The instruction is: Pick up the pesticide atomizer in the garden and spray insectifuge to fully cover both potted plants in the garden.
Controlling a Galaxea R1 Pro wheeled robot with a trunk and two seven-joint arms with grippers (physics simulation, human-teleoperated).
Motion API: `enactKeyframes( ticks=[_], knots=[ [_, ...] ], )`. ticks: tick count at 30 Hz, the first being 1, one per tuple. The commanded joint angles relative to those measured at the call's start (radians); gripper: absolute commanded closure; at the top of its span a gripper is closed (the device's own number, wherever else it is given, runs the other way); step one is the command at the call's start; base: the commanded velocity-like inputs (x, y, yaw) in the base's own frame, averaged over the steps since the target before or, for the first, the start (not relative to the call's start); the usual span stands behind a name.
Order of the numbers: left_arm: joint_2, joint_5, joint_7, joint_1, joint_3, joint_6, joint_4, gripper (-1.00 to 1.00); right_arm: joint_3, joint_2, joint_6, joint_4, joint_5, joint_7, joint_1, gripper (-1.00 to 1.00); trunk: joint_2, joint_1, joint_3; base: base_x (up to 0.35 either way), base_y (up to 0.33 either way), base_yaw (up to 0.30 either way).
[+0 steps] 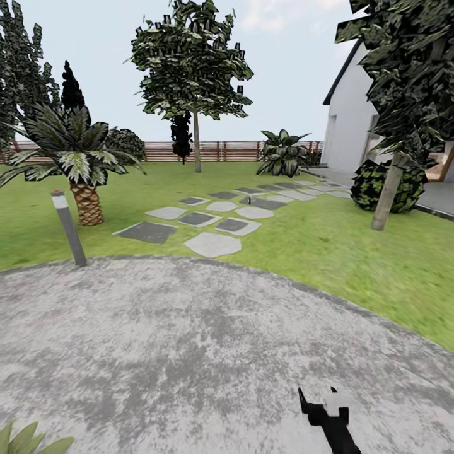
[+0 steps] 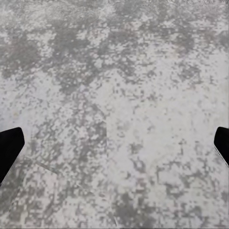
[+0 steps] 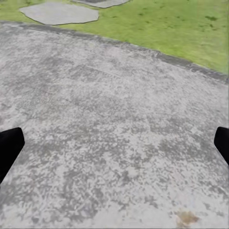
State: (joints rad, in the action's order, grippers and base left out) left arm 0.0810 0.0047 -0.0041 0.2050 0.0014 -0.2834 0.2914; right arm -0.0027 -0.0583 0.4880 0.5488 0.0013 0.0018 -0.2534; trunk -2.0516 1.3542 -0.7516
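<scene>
At the near edge of the head view, the right gripper [image 1: 323, 403] is seen over the grey paved patio [image 1: 189, 340], black with a white block at its side. In the right wrist view its two dark fingertips [image 3: 9, 145] are set at opposite edges of the frame, so the jaws are held wide apart with nothing between them. The left gripper [image 2: 114, 148] is shown in the left wrist view, likewise spread wide and empty above the speckled paving. A few pointed green leaves [image 1: 28, 440] are seen at the near left corner; whether they belong to a potted plant cannot be told. Further out, a grey lamp post [image 1: 68, 227] is planted at the patio's rim, with a palm [image 1: 79, 164] behind it. Stepping stones [image 1: 211, 243] are laid across the lawn [image 1: 353, 246]. On one of the far stones, a small dark upright object [image 1: 250, 200] is seen, possibly the spray bottle, too small to be sure. Beyond stand a tall tree [image 1: 192, 63], a wooden fence [image 1: 221, 150] and a white house [image 1: 350, 120].
</scene>
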Motion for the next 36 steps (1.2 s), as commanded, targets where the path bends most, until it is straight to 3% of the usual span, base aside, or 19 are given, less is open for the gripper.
enactKeyframes(
  ticks=[1, 7, 12, 20, 22, 28, 36],
  knots=[
    [0.0, 0.0, 0.0, 0.001, 0.0, -0.003, -0.001, -1.0, -0.001, 0.0, -0.019, 0.006, 0.0, 0.0, -0.019, -1.0, 0.0, 0.0, -0.001, 0.336, 0.0, 0.0],
    [0.0, 0.0, -0.001, 0.001, 0.0, -0.003, -0.001, -1.0, -0.004, -0.003, -0.151, 0.073, 0.0, 0.0, -0.102, -1.0, 0.0, 0.0, -0.001, 0.337, 0.0, 0.0],
    [0.0, 0.0, -0.001, 0.001, 0.0, -0.003, -0.001, -1.0, -0.002, -0.002, -0.219, 0.069, 0.002, 0.001, -0.127, -1.0, 0.0, 0.0, -0.001, 0.337, 0.0, 0.0],
    [0.0, -0.001, 0.0, 0.001, 0.0, -0.003, -0.001, -1.0, 0.005, 0.006, -0.206, -0.286, 0.004, 0.003, -0.129, -1.0, 0.0, 0.0, -0.001, 0.337, 0.0, 0.0],
    [0.0, -0.001, 0.001, 0.001, -0.002, -0.002, -0.001, -1.0, 0.005, 0.013, -0.199, -0.435, 0.003, 0.004, -0.129, -1.0, 0.0, 0.0, -0.001, 0.337, 0.0, 0.0],
    [0.0, -0.002, 0.0, 0.001, 0.0, -0.003, -0.001, -1.0, 0.004, 0.02, -0.199, -0.516, 0.005, 0.003, -0.125, -1.0, 0.0, 0.0, -0.001, 0.336, 0.0, 0.0],
    [0.0, 0.001, 0.0, 0.001, 0.0, -0.003, -0.001, -1.0, 0.004, 0.021, -0.2, -0.522, 0.006, 0.003, -0.124, -1.0, 0.0, 0.0, -0.001, 0.337, 0.0, 0.0]
  ],
)
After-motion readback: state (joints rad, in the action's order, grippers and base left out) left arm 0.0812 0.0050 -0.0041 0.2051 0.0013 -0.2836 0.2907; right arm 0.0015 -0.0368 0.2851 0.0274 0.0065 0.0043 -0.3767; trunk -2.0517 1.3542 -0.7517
